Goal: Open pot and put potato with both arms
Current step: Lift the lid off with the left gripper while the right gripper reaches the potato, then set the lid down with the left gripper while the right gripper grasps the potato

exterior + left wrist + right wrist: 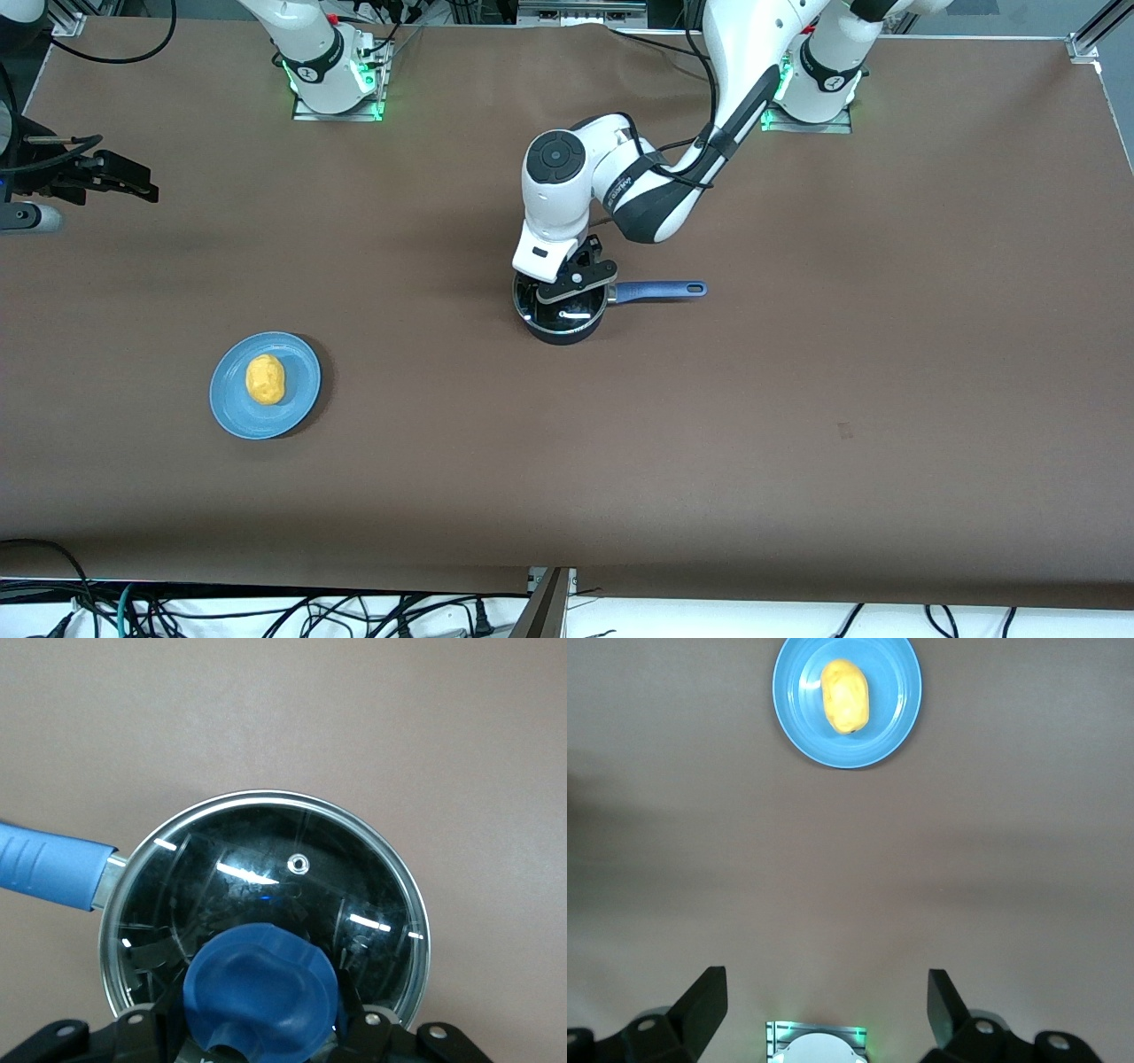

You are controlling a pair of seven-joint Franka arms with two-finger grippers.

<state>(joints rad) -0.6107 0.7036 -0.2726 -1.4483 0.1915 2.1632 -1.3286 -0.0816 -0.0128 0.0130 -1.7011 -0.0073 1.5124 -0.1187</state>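
The black pot stands mid-table, its blue handle pointing toward the left arm's end. The glass lid sits on it. My left gripper is down over the lid, its fingers shut on the blue knob. The yellow potato lies on a blue plate, nearer the front camera and toward the right arm's end; both also show in the right wrist view, the potato on the plate. My right gripper waits high up, open and empty.
The brown table stretches around the pot and plate. The two arm bases with green lights stand along the edge farthest from the front camera. Cables hang past the near edge.
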